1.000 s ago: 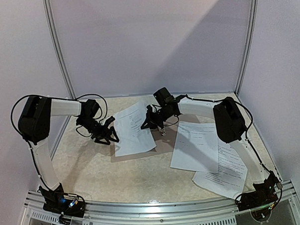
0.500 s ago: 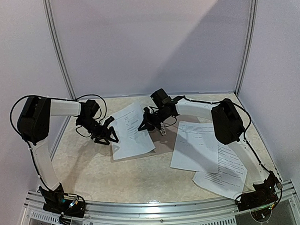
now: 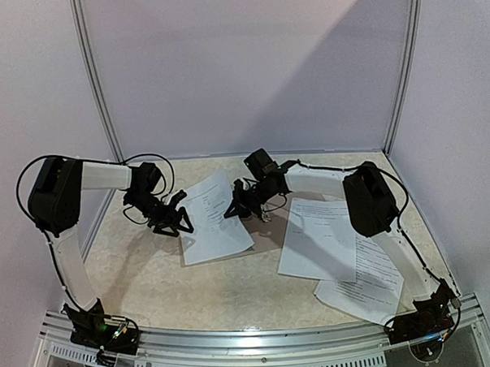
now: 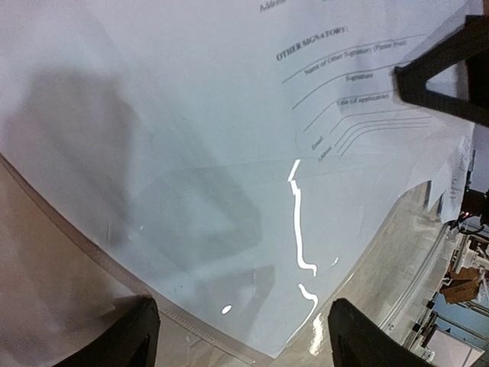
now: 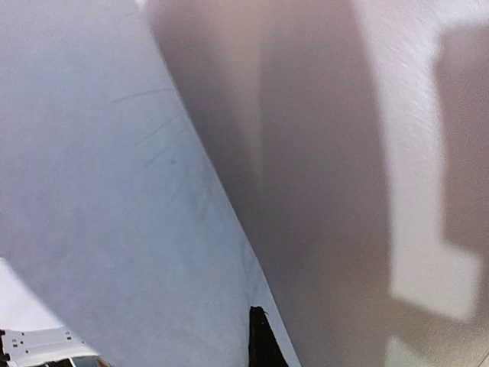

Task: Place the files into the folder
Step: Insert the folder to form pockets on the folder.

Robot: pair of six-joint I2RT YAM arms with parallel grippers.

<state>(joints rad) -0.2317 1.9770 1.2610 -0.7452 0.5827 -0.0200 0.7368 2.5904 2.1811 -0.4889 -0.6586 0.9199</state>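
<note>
One printed sheet lay aslant over the left part of the brown folder at the middle of the worktop. Since a second earlier it had slid a little to the left, baring more of the folder on its right. The left pincer stood at the sheet's left edge, much where it was, its fingers spread apart over the paper. The right pincer had moved left with the sheet and sat low at its far right edge; whether it gripped the paper I cannot tell. Two more stacks lay overlapping on the right, unchanged
</note>
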